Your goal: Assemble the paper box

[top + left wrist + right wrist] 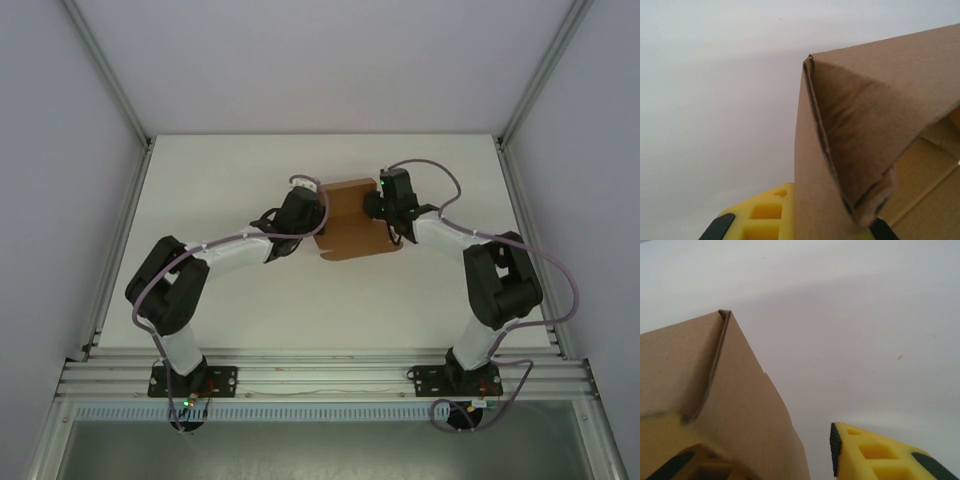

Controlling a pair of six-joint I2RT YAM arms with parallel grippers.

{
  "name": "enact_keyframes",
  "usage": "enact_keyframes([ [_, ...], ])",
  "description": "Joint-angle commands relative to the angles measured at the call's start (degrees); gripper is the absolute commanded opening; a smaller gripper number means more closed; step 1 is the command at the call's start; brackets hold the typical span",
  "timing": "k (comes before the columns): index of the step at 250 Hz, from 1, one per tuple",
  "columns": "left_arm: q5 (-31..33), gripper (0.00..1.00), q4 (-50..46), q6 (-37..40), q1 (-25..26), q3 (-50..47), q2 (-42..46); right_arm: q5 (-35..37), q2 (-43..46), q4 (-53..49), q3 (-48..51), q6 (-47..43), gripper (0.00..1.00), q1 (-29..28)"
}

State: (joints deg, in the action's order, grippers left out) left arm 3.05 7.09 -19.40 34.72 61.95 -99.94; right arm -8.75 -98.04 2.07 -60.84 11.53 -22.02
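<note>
At the table (pixel 220 200) centre, paper box (pixel 360 220) between both grippers.
From above it lies nearly square, edges slightly skewed, long axis unclear; left gripper (pixel 316 215) at its left edge, right gripper (pixel 385 208) at its far-right corner. Left wrist: yellow fingers (pixel 765 217) clamped on a folded cardboard wall. Right wrist: jaws apart, one yellow finger (pixel 875 452) clear of the wall.

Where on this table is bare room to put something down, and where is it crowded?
Free: the far strip of table behind the paper box, and the near patch between it and the rail. Crowded: the box's two sides, where the left end effector and right end effector sit.
</note>
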Motion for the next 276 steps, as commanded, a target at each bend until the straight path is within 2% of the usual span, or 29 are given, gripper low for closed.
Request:
enact_keyframes([
  [1,-2.2,0.00,0.8,1.2,0.1,-0.6,2.7,-5.3,1.8,5.9,0.8,0.4,0.37,0.8],
  [58,-3.3,0.00,0.9,1.2,0.2,-0.6,2.7,-5.9,1.0,5.3,-0.3,0.9,0.36,1.2],
  [85,-2.7,0.00,0.8,1.2,0.2,-0.7,3.0,-5.9,0.9,4.7,-0.7,0.7,0.25,1.4],
  [95,-2.1,0.00,0.7,1.1,0.2,-0.7,3.1,-5.2,0.9,3.0,-1.3,-0.3,0.17,1.3],
  [123,0.0,0.00,-0.2,0.6,0.2,-0.2,3.2,-0.5,0.9,-1.6,-2.4,-2.5,0.03,1.3],
  [130,0.5,0.00,-0.4,0.5,0.1,0.0,3.2,1.2,1.0,-2.5,-2.4,-2.9,0.00,1.3],
  [146,1.6,0.00,-0.7,0.2,0.2,0.3,3.1,6.2,1.1,-4.7,-2.6,-3.4,0.00,1.2],
  [178,3.5,0.00,-2.0,-0.3,0.2,1.4,2.6,22.0,0.7,-9.6,-3.6,-5.3,0.00,-0.5],
  [224,6.3,0.00,-5.4,-1.7,0.2,4.4,0.8,41.7,-2.8,-12.8,-6.5,-13.6,0.00,-4.2],
  [276,6.6,0.00,-5.2,-1.9,0.2,4.5,0.5,49.5,-4.8,-11.0,-6.5,-18.0,0.00,-4.8],
])
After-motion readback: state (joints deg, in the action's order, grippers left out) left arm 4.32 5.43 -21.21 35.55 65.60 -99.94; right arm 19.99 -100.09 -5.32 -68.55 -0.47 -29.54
